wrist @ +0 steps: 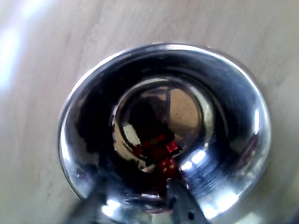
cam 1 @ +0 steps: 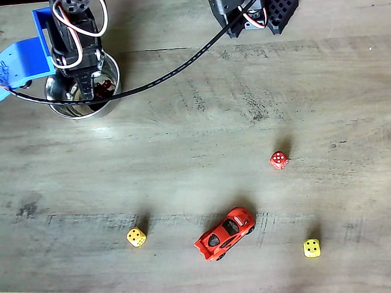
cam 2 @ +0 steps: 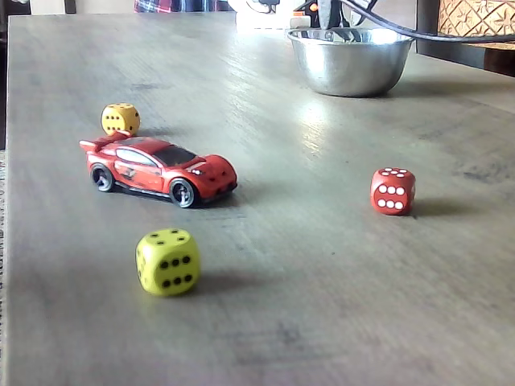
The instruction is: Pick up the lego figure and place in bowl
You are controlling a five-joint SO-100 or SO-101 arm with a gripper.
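The shiny steel bowl [cam 1: 79, 113] stands at the top left in a fixed view, and at the far end of the table in the other fixed view [cam 2: 350, 68]. The lego figure [cam 1: 105, 87], black with red parts, lies inside it. In the wrist view the lego figure [wrist: 163, 161] rests on the bowl's mirrored bottom, with red reflections around it, and the bowl's wall [wrist: 233, 116] surrounds it. My gripper [cam 1: 82, 85] hangs over the bowl, pointing into it. Its fingers are spread at the bottom of the wrist view [wrist: 135, 186], open, with the figure lying off the right fingertip [wrist: 180, 200].
A red die [cam 1: 279, 160] lies right of centre, a red toy car [cam 1: 225, 234] lower middle, and two yellow dice [cam 1: 136, 237] [cam 1: 311, 247] sit near the bottom. A black cable [cam 1: 183, 64] runs from the arm to black hardware [cam 1: 253, 15] at the top. A blue part [cam 1: 24, 58] sits left of the bowl.
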